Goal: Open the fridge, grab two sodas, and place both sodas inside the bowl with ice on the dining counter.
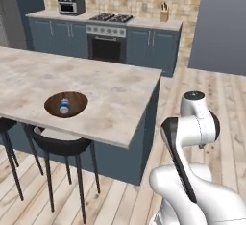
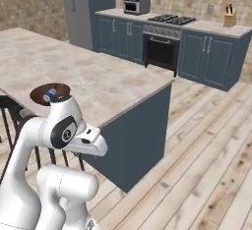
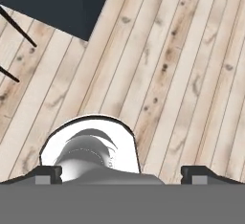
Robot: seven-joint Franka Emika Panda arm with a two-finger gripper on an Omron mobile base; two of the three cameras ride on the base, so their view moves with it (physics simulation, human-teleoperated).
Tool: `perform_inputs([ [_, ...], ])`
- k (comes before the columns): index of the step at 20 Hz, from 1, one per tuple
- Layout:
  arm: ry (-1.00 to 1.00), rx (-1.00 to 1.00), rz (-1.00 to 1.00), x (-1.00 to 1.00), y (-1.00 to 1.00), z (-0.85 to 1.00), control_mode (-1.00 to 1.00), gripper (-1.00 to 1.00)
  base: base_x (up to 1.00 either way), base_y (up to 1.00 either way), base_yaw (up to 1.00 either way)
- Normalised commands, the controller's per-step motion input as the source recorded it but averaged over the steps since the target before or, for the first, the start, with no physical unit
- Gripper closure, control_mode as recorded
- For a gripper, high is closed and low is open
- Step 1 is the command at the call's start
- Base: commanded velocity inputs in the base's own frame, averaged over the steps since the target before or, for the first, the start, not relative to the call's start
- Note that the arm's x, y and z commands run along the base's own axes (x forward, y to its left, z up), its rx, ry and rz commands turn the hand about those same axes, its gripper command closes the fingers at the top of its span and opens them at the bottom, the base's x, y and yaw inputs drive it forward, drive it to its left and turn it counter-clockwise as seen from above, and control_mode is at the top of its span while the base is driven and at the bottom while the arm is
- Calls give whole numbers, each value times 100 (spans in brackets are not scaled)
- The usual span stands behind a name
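Observation:
The dark brown bowl sits on the dining counter near its front edge, above a stool. A blue and white soda can lies inside it. In the right base view the bowl and the can peek out just behind my arm's upper joint. The grey fridge stands at the back with its doors closed; the left base view shows its edge. My gripper points down at the wooden floor beside the counter's dark blue corner. Its fingertips stand wide apart, with nothing between them.
Black round stools stand under the counter's front edge. The back counter holds a stove, a toaster oven and a knife block. Open wooden floor lies right of the dining counter.

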Motion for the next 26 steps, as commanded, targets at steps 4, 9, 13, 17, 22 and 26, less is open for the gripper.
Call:
perform_inputs([
  [4,0,0,0,0,0,0,100,-100,45,-100,-5],
  [9,0,0,0,0,0,0,100,-100,72,-100,-1],
  [13,0,0,0,0,0,0,100,-100,88,-100,0],
  [17,0,0,0,0,0,0,100,-100,95,-100,0],
  [22,0,0,0,0,0,0,100,-100,100,-99,0],
  [26,0,0,0,0,0,0,100,-100,100,-91,1],
])
